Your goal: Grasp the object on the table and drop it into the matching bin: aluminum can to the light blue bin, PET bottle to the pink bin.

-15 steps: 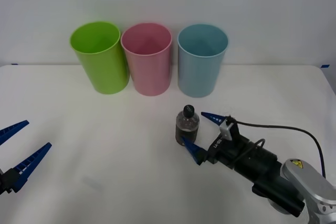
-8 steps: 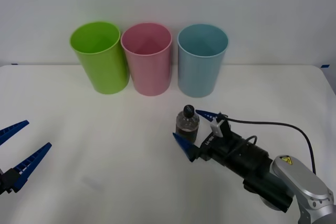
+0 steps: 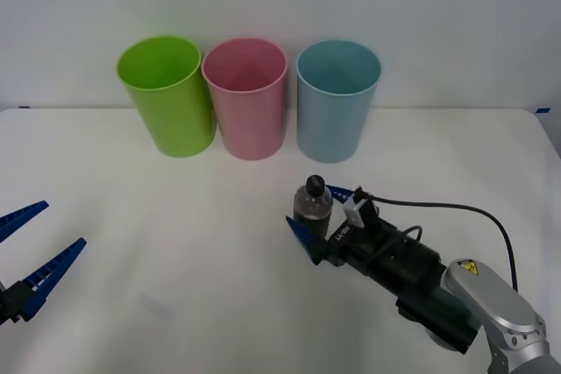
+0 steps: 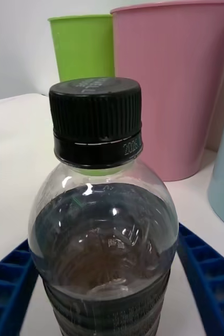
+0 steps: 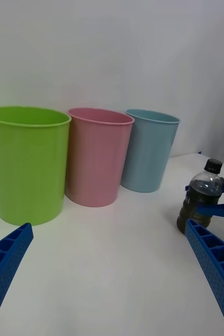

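Note:
A small clear PET bottle (image 3: pixel 313 204) with a black cap and dark label band stands upright on the white table (image 3: pixel 175 216), in front of the light blue bin (image 3: pixel 337 100). My right gripper (image 3: pixel 321 214) is open, with one blue finger on each side of the bottle's lower body. In the right wrist view the bottle (image 4: pixel 104 220) sits close up between the fingers (image 4: pixel 209 278). The pink bin (image 3: pixel 246 98) stands left of the light blue one. My left gripper (image 3: pixel 35 247) hangs open at the table's near left. The left wrist view shows the bottle (image 5: pixel 201 199), the pink bin (image 5: pixel 96 155) and the light blue bin (image 5: pixel 148 149).
A lime green bin (image 3: pixel 166 94) stands leftmost in the row at the back of the table, by the white wall. A black cable (image 3: pixel 456 209) arcs over my right arm. Bare tabletop stretches between my two arms.
My right gripper has slid forward and left along the table, so the bottle now stands deeper between its open fingers. The bottle and my left arm have stayed put.

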{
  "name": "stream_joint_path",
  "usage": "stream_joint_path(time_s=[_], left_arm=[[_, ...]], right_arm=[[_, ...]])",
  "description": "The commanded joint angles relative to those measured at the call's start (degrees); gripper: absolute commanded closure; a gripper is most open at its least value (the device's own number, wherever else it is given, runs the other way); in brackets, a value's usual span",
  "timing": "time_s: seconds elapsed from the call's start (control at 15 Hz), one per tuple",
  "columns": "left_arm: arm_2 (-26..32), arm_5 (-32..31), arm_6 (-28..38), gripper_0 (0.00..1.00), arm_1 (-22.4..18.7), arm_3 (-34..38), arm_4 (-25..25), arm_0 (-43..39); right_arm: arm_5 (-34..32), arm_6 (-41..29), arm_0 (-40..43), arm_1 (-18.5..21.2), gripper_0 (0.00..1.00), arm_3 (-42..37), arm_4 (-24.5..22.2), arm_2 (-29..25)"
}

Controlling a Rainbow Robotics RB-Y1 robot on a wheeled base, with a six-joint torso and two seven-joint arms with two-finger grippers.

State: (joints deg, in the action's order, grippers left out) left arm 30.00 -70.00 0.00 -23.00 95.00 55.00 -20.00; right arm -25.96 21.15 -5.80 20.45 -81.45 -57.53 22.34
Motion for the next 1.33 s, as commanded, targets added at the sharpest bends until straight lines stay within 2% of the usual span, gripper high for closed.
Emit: stream_joint_path(time_s=[0.07,0.6,0.8,1.13,1.33], left_arm=[[0.0,0.0,0.0,0.00,0.0,0.0,0.0,0.0],[0.0,0.0,0.0,0.00,0.0,0.0,0.0,0.0],[0.0,0.0,0.0,0.00,0.0,0.0,0.0,0.0],[0.0,0.0,0.0,0.00,0.0,0.0,0.0,0.0],[0.0,0.0,0.0,0.00,0.0,0.0,0.0,0.0]], right_arm=[[0.6,0.0,0.0,-0.4,1.00,0.1,-0.3,0.0],[-0.1,-0.3,0.1,-0.4,1.00,0.0,-0.6,-0.2],[-0.4,-0.8,0.5,0.7,1.00,-1.9,-0.3,-0.5],[1.1,-2.9,4.7,6.0,1.00,-12.5,1.9,-0.9],[1.9,-9.6,7.7,9.3,1.00,-19.9,2.0,-1.3]])
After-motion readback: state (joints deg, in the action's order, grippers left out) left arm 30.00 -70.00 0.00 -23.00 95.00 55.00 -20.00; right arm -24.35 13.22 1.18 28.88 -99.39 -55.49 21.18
